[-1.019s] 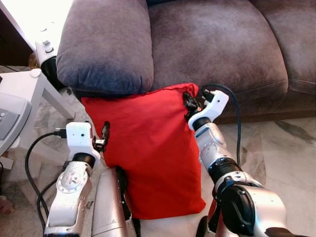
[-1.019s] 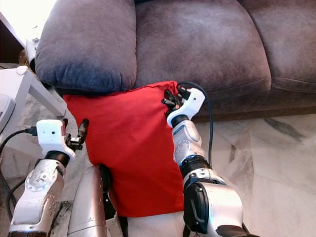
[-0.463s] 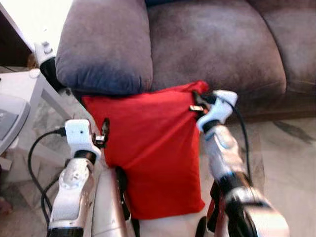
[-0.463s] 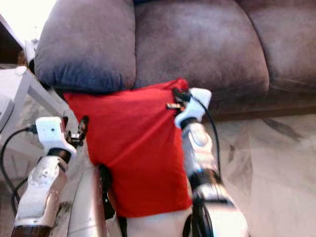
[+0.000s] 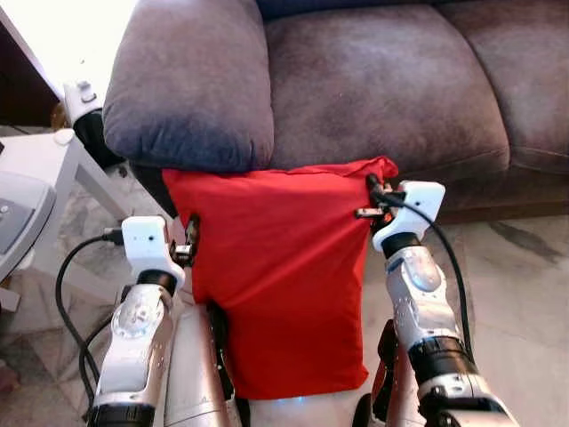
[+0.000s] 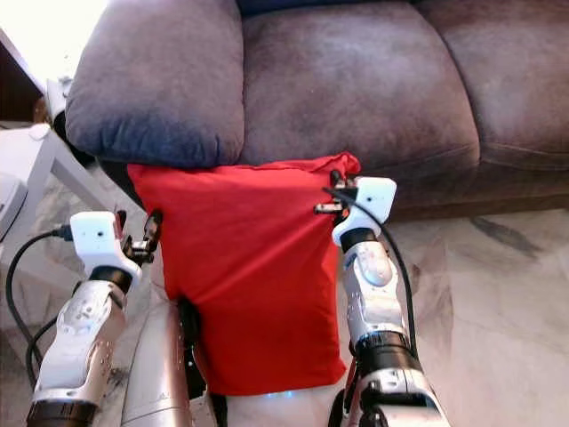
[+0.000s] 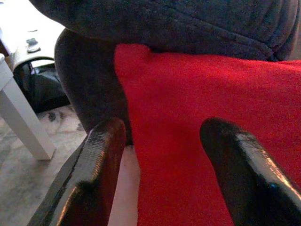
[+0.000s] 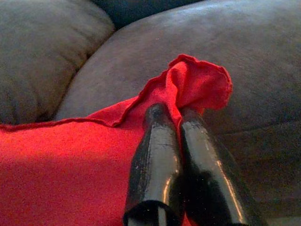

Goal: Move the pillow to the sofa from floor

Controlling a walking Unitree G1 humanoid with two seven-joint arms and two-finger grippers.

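Right gripper (image 8: 171,117): I have it pinched on the pillow (image 5: 276,285) corner.
Left gripper (image 7: 164,155): spread, astride the opposite edge.
Sofa (image 5: 382,80): directly above and beyond.

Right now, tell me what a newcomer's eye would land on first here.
The bright red pillow stands out first, upright against the front of the grey sofa, its top edge tucked under the armrest cushion. Next come the two silver arms flanking it: the right gripper has its jaws shut on the pillow's upper corner, while the left gripper sits open at the opposite edge.
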